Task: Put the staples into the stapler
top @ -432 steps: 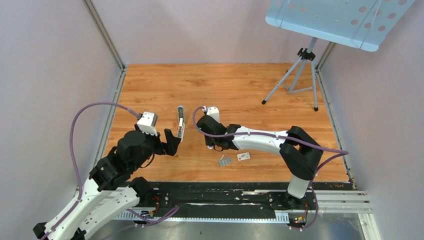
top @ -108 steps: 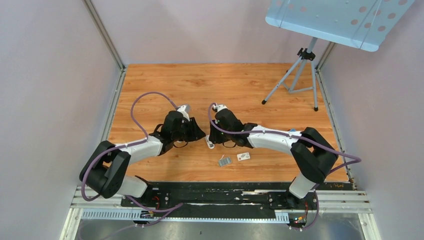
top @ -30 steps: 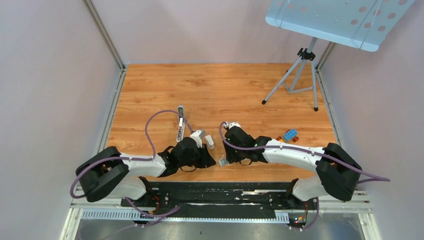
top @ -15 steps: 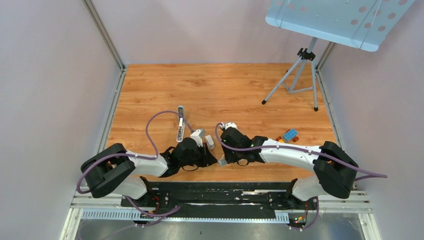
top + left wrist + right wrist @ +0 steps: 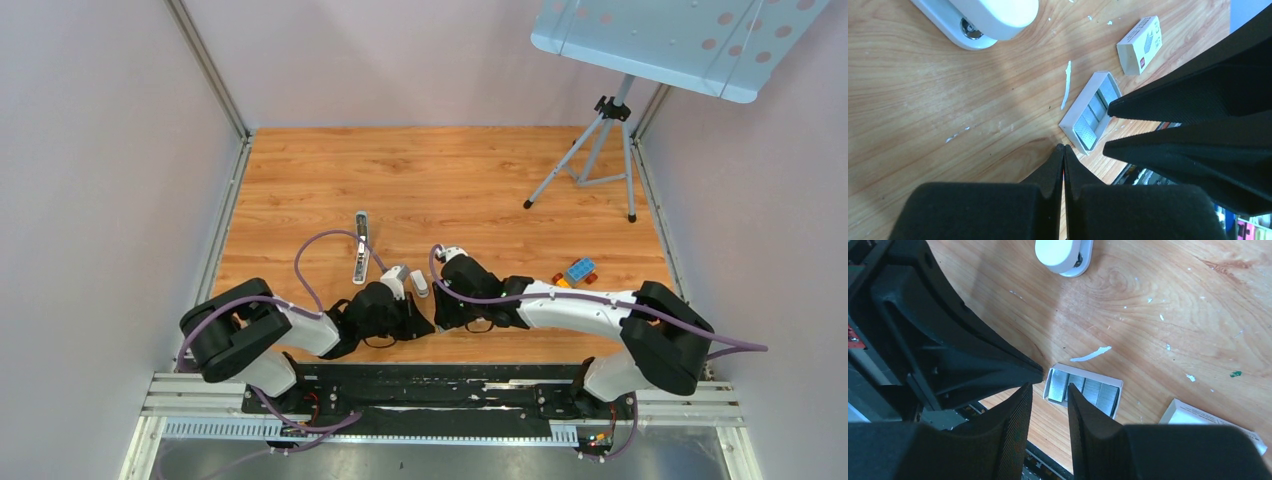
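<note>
Several grey blocks of staples [image 5: 1083, 388] [image 5: 1095, 112] lie in a small white tray on the wood. My right gripper [image 5: 1048, 386] [image 5: 441, 316] is open above the tray's end, one finger outside the tray and the other over the gap after the first block. My left gripper [image 5: 1063, 147] [image 5: 428, 326] is shut on nothing, its tips on the table just off the tray's near corner. The slim white-and-silver stapler [image 5: 360, 247] lies further back to the left, apart from both grippers. In the top view the staples are hidden under the grippers.
A white rounded piece with a metal rivet [image 5: 420, 284] [image 5: 983, 17] [image 5: 1063, 255] lies just behind the grippers. A small white box with a red mark [image 5: 1140, 45] [image 5: 1208, 425] sits beside the tray. Toy bricks [image 5: 577, 270] and a tripod [image 5: 590, 160] stand to the right.
My left gripper has closed from slightly open. The right gripper has slid left over the tray until it meets the left gripper's tips.
</note>
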